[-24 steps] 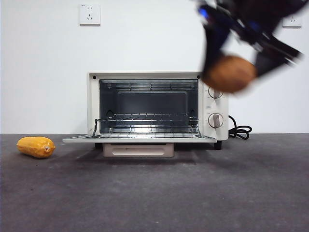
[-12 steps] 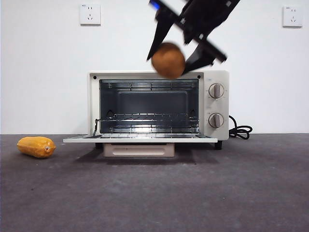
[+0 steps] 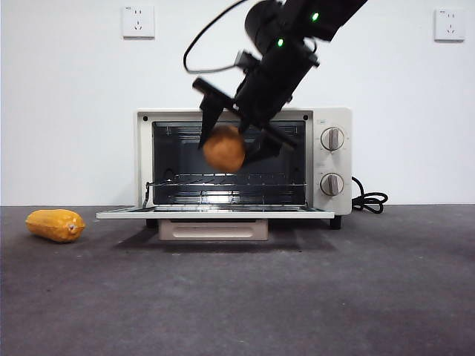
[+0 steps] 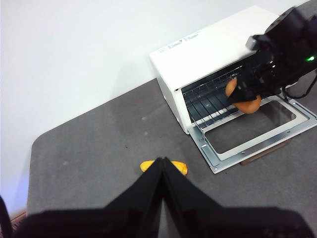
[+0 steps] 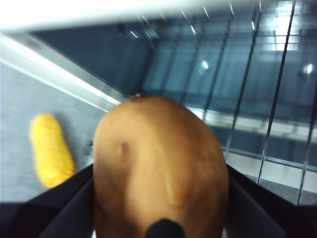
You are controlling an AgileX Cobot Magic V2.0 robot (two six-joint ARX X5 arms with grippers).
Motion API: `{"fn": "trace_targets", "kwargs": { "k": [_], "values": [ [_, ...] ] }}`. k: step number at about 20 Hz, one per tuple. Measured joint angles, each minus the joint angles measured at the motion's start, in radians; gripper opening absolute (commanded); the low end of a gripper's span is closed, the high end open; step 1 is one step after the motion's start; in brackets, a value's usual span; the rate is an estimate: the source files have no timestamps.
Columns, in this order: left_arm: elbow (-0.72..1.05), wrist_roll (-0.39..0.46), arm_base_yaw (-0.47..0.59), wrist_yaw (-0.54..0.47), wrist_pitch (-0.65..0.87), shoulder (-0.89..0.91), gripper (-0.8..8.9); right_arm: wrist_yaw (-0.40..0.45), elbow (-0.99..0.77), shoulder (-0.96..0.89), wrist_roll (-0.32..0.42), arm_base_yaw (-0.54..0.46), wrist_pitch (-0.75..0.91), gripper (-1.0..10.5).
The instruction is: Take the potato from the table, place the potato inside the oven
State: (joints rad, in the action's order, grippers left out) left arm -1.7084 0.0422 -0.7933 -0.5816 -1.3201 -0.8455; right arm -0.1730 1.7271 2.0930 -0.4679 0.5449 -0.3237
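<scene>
The orange-brown potato (image 3: 224,148) hangs in front of the open mouth of the cream-white oven (image 3: 335,159), above its lowered door (image 3: 214,213). My right gripper (image 3: 230,144) is shut on the potato, its arm reaching down from the upper right. In the right wrist view the potato (image 5: 161,173) fills the space between the black jaws, with the wire rack (image 5: 267,114) just beyond. From the left wrist view I see the potato (image 4: 242,96) at the oven (image 4: 198,54) opening. My left gripper (image 4: 162,166) is shut, high above the table (image 4: 89,158), holding nothing.
An elongated yellow-orange glossy vegetable (image 3: 55,225) lies on the table (image 3: 237,297) left of the oven. A black cord (image 3: 369,200) curls at the oven's right side. Two wall sockets (image 3: 138,21) sit on the white wall behind.
My right gripper has carried the potato from the upper right, leftward and down, to the front of the oven opening. My left gripper has shifted and turned; the rest is unmoved.
</scene>
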Motion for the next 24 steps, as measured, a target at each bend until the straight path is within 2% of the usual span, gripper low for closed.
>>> {"fn": "trace_targets", "kwargs": {
  "k": [6,9,20,24],
  "values": [
    [0.0,0.03,0.0,-0.07,0.0,0.0,-0.05,0.097,0.045,0.044,0.001,0.0,0.022,0.3],
    [0.0,0.037,0.0,-0.071,0.0,0.0,-0.05,0.104,0.046,0.045,0.001,0.0,0.043,0.3],
    [0.0,0.056,0.0,-0.071,0.0,0.0,-0.05,0.224,0.046,0.063,-0.007,0.001,0.082,0.3],
    [0.0,0.056,0.0,-0.071,0.0,0.0,-0.05,0.238,0.046,0.063,-0.007,0.001,0.089,0.3]
  ]
}}
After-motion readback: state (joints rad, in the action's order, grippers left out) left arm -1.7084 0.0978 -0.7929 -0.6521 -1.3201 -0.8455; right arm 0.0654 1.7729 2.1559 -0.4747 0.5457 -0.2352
